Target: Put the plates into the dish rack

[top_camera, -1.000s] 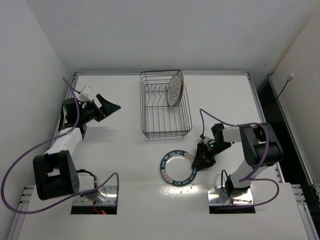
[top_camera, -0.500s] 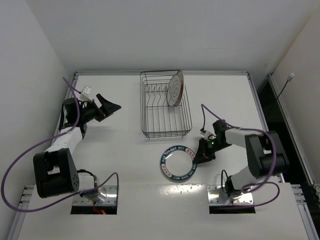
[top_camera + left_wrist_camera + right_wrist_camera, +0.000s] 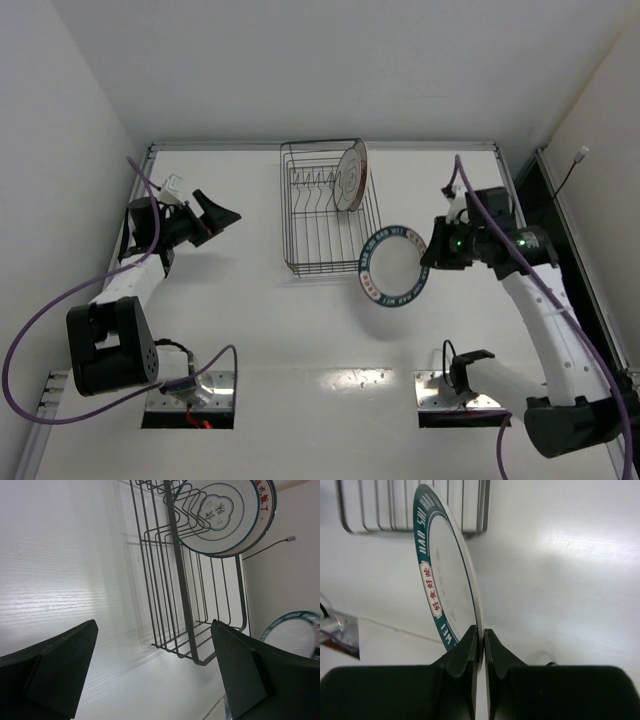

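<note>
The right pincer (image 3: pixel 481 636) pinches the teal-rimmed plate (image 3: pixel 446 580) by its rim beside the rack (image 3: pixel 330 210). The plate is likely stiff, slick and breakable. The left pincer (image 3: pixel 154 626) gapes wide.

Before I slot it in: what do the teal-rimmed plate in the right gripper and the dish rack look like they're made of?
The teal-rimmed plate is probably glazed ceramic, possibly melamine: it has a glossy white face, a thin hard edge and printed rim lettering. The dish rack looks like metal wire with a dark, smooth coating: thin bent rods with a faint sheen.
</note>
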Motion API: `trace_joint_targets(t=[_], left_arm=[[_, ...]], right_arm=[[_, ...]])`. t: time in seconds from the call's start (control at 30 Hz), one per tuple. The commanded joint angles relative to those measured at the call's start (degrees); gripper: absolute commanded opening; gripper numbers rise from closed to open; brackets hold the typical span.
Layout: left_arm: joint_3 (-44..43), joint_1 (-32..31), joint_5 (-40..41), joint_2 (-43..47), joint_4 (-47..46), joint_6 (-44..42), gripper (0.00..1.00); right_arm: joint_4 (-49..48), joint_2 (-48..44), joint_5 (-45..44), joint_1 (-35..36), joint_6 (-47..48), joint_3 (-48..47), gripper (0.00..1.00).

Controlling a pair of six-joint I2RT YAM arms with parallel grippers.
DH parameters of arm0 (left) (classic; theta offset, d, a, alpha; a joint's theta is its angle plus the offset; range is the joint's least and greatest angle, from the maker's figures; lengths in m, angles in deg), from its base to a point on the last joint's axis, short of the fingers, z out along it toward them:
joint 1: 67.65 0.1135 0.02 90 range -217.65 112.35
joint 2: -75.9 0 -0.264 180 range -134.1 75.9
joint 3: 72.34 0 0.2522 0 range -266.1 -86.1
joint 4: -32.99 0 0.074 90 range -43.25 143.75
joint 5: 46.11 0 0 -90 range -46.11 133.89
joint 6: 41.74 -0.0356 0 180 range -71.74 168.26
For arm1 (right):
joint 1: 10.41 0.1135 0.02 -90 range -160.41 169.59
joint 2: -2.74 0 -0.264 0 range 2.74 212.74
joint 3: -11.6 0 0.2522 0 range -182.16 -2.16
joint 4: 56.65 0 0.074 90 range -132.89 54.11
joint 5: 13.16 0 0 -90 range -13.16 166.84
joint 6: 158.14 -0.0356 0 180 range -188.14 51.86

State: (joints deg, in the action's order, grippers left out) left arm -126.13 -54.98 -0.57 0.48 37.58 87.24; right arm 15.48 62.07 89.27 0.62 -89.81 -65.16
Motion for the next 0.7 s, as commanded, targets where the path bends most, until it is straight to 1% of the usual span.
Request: trace_joint_targets(t=[0.0, 0.03, 0.1, 0.13, 0.2, 0.23, 0.3, 0.33, 0.37, 0.4, 0.43, 0.47, 0.5, 0.53, 0.6, 0.67], left_arm=[[-1.5, -0.4, 1.0, 1.8, -0.1, -1.5, 0.95], [-1.5, -0.4, 1.5, 1.8, 0.5, -1.5, 0.95], [-2.1, -0.4, 1.5, 1.8, 0.6, -1.5, 0.95], [-2.1, -0.4, 1.5, 2.3, 0.6, -2.1, 0.95], [-2.1, -0.4, 1.5, 2.3, 0.6, -2.1, 0.95], [-2.1, -0.4, 1.5, 2.3, 0.6, -2.1, 0.95], [-2.1, -0.4, 2.0, 2.3, 0.6, -2.1, 0.95], [-2.1, -0.4, 2.0, 2.3, 1.1, -2.1, 0.95], [-2.1, -0.4, 2.0, 2.3, 1.1, -2.1, 0.95], [-2.1, -0.4, 2.6, 2.3, 1.1, -2.1, 0.95], [-2.1, -0.4, 2.6, 2.3, 1.1, -2.1, 0.95], [-2.1, -0.4, 3.2, 2.3, 1.7, -2.1, 0.95], [-2.1, -0.4, 3.2, 2.3, 1.7, -2.1, 0.95], [-2.1, -0.4, 3.8, 2.3, 1.7, -2.1, 0.95], [-2.1, -0.4, 3.8, 2.8, 2.4, -2.1, 0.95], [-2.1, -0.4, 4.3, 2.8, 2.4, -2.1, 0.95]], right_arm=[[6.9, 0.8, -5.8, 0.0, -1.4, -11.7, 0.00], [7.7, 2.0, -5.8, 0.0, -1.4, -17.2, 0.00], [7.7, 5.1, -5.8, 0.0, -1.4, -21.4, 0.00], [6.3, 6.0, -6.7, 0.0, -2.0, -24.4, 0.00], [1.9, 7.9, -7.2, 0.0, -3.6, -26.1, 0.00], [0.5, 10.4, -8.3, 0.9, -4.2, -28.1, 0.00], [-3.6, 13.4, -11.8, 2.5, -6.0, -30.2, 0.00], [-4.7, 15.3, -15.3, 4.3, -6.5, -33.1, 0.00], [-5.8, 19.2, -16.7, 5.4, -6.5, -34.7, 0.00], [-6.7, 21.6, -18.1, 6.3, -7.2, -38.8, 0.00], [-6.7, 24.1, -21.6, 8.3, -7.2, -41.3, 0.00], [-6.7, 26.9, -23.2, 9.4, -7.2, -43.9, 0.00], [-6.1, 32.1, -25.2, 10.4, -7.2, -49.2, 0.00], [-5.4, 34.5, -29.3, 12.7, -7.2, -51.3, 0.00], [-5.4, 38.7, -33.1, 14.6, -6.1, -56.1, 0.00], [-5.4, 44.6, -36.6, 15.9, -6.1, -58.3, 0.00]])
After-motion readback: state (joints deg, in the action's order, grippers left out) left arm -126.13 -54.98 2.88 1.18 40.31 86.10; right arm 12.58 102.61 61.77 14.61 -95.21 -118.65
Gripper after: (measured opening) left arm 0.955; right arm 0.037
